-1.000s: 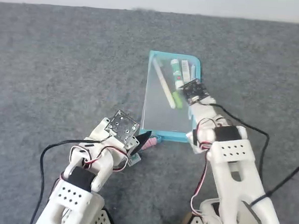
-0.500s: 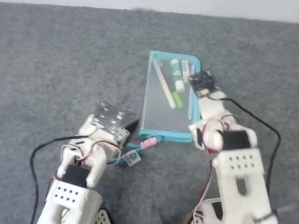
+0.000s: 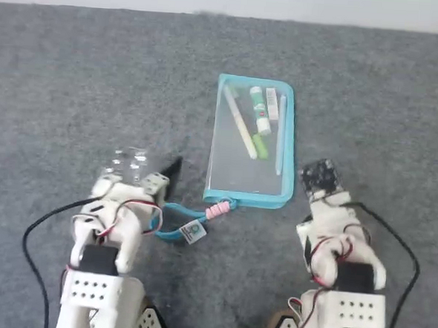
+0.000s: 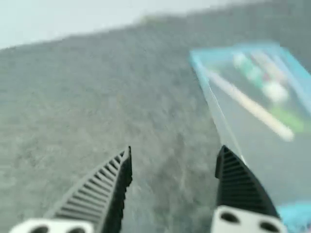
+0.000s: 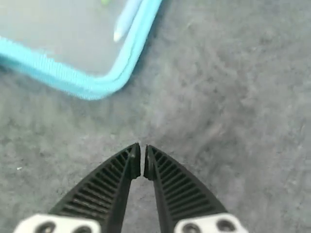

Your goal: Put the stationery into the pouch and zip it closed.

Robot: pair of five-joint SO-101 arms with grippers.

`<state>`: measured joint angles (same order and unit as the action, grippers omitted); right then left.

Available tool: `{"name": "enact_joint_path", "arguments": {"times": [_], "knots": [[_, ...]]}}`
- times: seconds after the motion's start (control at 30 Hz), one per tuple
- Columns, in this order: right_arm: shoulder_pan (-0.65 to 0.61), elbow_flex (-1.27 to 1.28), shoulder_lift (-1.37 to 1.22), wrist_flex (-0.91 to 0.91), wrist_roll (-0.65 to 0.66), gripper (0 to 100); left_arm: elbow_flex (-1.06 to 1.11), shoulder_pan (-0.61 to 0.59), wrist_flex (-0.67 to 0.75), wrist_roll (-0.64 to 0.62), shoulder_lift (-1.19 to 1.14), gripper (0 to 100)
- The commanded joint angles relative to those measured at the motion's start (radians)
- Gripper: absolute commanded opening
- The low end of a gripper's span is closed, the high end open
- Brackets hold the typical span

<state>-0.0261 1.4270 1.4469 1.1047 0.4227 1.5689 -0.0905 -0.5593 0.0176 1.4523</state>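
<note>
The flat rectangular pouch (image 3: 237, 172), clear plastic edged in teal fabric, lies on the fuzzy grey worktop (image 3: 76, 73) with slim stationery (image 3: 241, 126) inside. At its 8 o'clock the left fingers (image 4: 109, 194), ribbed black wedges, gape wide and empty. At 4 o'clock the right fingers (image 5: 116, 184) nearly touch, holding nothing.

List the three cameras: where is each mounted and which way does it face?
High view: fixed above, looking down over the grey table; shows left arm, right arm, pouch.
Left wrist view: on the left arm, facing forward and down; open left claw.
Right wrist view: on the right arm, facing down; shut right claw.
Shared: all three show the pouch.
</note>
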Motion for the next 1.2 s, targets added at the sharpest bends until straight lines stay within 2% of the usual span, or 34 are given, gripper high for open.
{"name": "enact_joint_path", "arguments": {"times": [0.0,0.07,0.17,0.27,0.37,0.47,0.57,0.83,1.03,1.17], "knots": [[0.013,0.078,0.136,-0.022,0.020,0.7,0.027,-0.026,0.028,-0.023,0.176,28],[0.013,0.129,0.203,-0.015,0.021,0.7,0.077,-0.020,0.028,-0.023,0.265,28],[0.005,0.172,0.300,0.088,0.023,0.7,0.116,0.018,-0.002,-0.023,0.376,28],[0.027,0.204,0.378,0.156,0.025,0.7,0.116,0.080,-0.041,-0.023,0.368,28],[0.091,0.250,0.364,0.114,0.025,0.7,0.119,0.104,-0.152,-0.021,0.339,28],[0.153,0.258,0.360,0.102,0.025,0.7,0.119,0.055,-0.278,-0.021,0.333,28],[0.191,0.256,0.360,0.105,0.023,0.7,0.119,-0.014,-0.344,-0.021,0.333,28],[0.203,0.256,0.355,0.105,0.023,0.7,0.119,-0.124,-0.548,-0.021,0.330,28],[0.202,0.256,0.355,0.105,0.023,0.7,0.119,-0.216,-0.582,-0.023,0.331,28],[0.202,0.256,0.355,0.105,0.023,0.7,0.119,-0.235,-0.583,-0.023,0.331,28]]}}
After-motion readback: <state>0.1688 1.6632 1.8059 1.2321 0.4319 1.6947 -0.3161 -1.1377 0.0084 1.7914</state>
